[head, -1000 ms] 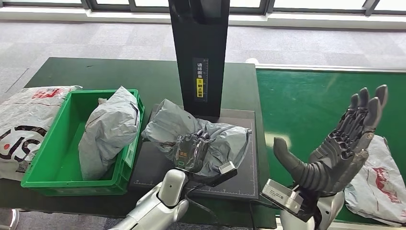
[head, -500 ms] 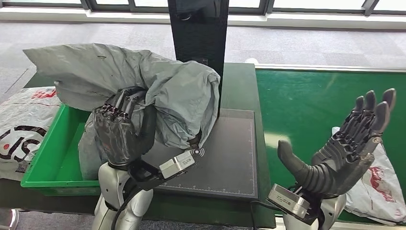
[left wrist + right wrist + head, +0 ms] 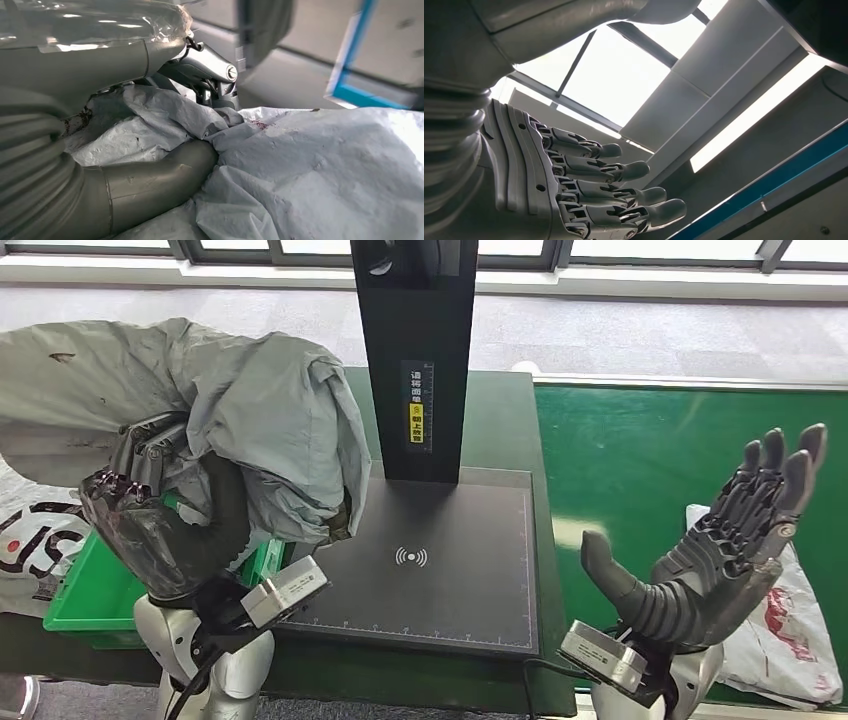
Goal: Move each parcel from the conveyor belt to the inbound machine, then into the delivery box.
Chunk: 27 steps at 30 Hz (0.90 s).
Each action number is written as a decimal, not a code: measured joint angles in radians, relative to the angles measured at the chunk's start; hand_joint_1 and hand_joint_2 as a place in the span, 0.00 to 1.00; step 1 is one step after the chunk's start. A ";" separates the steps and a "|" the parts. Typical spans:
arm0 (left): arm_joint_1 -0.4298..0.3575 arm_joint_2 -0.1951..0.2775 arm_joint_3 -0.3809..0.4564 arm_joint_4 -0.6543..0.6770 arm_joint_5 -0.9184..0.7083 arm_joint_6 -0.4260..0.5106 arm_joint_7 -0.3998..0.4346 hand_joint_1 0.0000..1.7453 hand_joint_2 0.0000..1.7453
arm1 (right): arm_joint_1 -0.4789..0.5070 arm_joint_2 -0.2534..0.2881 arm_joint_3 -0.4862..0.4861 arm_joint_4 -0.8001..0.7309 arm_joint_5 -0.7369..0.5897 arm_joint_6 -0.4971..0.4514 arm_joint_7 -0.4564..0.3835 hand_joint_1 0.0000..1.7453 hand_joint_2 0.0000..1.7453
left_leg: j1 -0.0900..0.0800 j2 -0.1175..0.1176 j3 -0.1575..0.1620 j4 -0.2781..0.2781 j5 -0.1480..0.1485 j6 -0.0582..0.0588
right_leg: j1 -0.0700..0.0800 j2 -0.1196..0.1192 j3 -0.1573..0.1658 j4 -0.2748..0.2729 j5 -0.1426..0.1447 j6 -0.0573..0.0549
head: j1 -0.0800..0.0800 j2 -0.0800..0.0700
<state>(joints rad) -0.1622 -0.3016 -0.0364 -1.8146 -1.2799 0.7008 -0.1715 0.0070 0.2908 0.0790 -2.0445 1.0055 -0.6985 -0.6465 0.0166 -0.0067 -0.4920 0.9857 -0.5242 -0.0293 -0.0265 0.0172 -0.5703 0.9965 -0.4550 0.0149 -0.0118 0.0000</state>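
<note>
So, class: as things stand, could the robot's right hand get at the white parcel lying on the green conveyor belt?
Probably yes: the right hand is open, holds nothing, and hovers beside the white parcel, with nothing between them.

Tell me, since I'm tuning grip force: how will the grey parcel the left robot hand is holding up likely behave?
The grey parcel looks floppy: it drapes over the left robot hand and creases around the thumb. Its plastic skin has a slight sheen, so it may be slippery. It is probably light for its bulk, since one robot hand holds it up over the green bin.
</note>
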 joint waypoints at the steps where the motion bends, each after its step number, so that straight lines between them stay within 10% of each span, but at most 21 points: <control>1: 0.000 0.000 0.025 0.020 0.011 0.000 -0.002 1.00 1.00 | 0.000 0.000 0.000 0.000 -0.002 0.000 -0.001 0.00 1.00 | 0.000 0.000 0.000 0.000 0.000 0.000 | 0.000 0.000 0.000 0.000 0.000 0.000 | 0.000 0.000; 24: -0.186 -0.034 0.608 0.416 0.101 -0.001 -0.179 1.00 1.00 | 0.000 0.000 0.000 0.005 -0.023 0.000 -0.023 0.00 1.00 | 0.000 0.000 0.008 0.000 0.001 0.000 | 0.000 0.000 0.000 0.001 0.000 0.000 | 0.000 0.000; 27: -0.214 -0.035 0.659 0.454 0.070 -0.001 -0.186 0.55 1.00 | 0.000 0.000 0.000 0.005 -0.021 0.000 -0.017 0.00 1.00 | 0.000 0.000 0.007 0.000 0.001 0.000 | 0.000 0.000 -0.001 0.001 0.000 0.000 | 0.000 0.000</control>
<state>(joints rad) -0.3761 -0.3362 0.6230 -1.3606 -1.2094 0.6996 -0.3574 0.0068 0.2911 0.0790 -2.0391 0.9847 -0.6985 -0.6632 0.0166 -0.0069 -0.4846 0.9858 -0.5233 -0.0297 -0.0264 0.0173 -0.5708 0.9972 -0.4547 0.0147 -0.0118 0.0000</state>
